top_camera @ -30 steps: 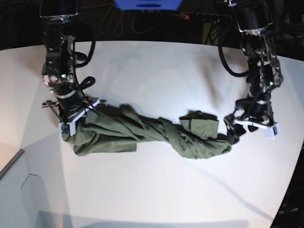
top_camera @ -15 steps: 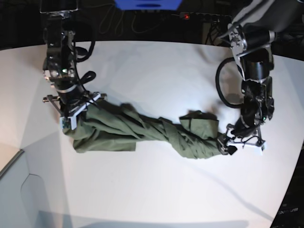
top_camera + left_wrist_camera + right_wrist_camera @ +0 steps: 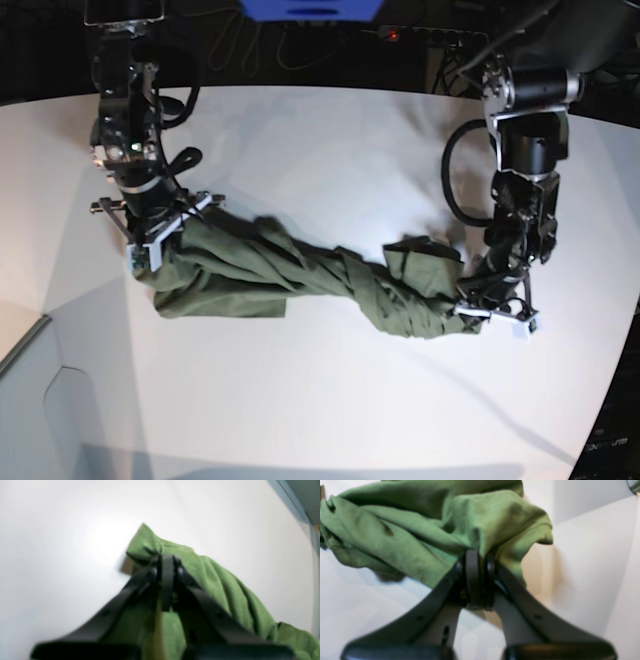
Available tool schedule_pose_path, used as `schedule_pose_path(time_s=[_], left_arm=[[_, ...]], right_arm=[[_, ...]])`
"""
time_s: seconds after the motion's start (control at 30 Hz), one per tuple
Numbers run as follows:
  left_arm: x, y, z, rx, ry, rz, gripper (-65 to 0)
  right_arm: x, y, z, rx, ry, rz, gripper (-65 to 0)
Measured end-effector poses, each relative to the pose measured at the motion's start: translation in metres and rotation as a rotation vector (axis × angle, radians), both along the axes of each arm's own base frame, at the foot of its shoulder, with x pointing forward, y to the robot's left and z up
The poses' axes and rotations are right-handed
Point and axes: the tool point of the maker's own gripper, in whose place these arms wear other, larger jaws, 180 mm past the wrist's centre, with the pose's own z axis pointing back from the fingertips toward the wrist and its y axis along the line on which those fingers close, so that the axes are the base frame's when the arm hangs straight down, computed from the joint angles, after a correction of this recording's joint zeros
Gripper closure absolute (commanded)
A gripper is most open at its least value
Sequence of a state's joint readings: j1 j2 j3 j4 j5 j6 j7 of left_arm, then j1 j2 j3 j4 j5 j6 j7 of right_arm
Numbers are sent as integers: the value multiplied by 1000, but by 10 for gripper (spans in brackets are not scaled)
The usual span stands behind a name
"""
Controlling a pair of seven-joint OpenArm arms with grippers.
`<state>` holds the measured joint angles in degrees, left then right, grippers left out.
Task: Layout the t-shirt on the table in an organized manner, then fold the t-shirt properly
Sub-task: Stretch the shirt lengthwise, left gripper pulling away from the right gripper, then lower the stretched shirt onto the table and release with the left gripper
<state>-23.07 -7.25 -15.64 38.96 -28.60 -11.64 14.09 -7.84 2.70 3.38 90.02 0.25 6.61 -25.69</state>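
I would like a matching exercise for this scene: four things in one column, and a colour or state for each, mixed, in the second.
Column one:
1. t-shirt
2. table
3. left pincer
4. right pincer

Column two:
A. white, smooth
B. shut on the shirt's end at the base view's left
C. green, bunched and twisted
D. shut on the shirt's end at the base view's right

Pairs: 1-C, 2-A, 3-D, 4-B

No readable text in any view.

Nothing is showing lettering, numbers or a brand mark: the t-shirt (image 3: 300, 275) is showing only plain olive cloth, the white bench (image 3: 330, 150) is carrying no markings, and the blue object (image 3: 310, 8) at the top edge of the base view is displaying no legible sign.
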Motion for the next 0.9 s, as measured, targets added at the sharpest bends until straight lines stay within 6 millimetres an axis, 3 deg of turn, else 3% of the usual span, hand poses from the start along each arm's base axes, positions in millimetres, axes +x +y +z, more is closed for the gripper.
schedule_pose_path(time_s=[0.1, 0.2, 0.4, 0.53, 0.7, 0.8, 0.9], left_arm=[[-7, 5, -3, 1, 10, 10, 0], [-10, 17, 22, 27, -73, 26, -2], [-12, 37, 125, 150, -345, 23, -2], [-12, 28, 174, 198, -420, -39, -2], [-15, 15, 233, 240, -553, -77, -2], [-15, 14, 234, 241, -556, -79, -2], [-21, 18, 201, 218, -489, -65, -2]], right_arm=[[0, -1, 0, -4, 0, 1, 0], [1, -6, 2, -19, -3, 5, 0], [11, -18, 27, -27, -73, -28, 0], [30, -15, 55, -22, -159, -28, 0], [38, -15, 84, -34, -232, -25, 0], [46, -16, 106, -39, -292, -24, 0], [45, -16, 104, -38, -286, -25, 0]])
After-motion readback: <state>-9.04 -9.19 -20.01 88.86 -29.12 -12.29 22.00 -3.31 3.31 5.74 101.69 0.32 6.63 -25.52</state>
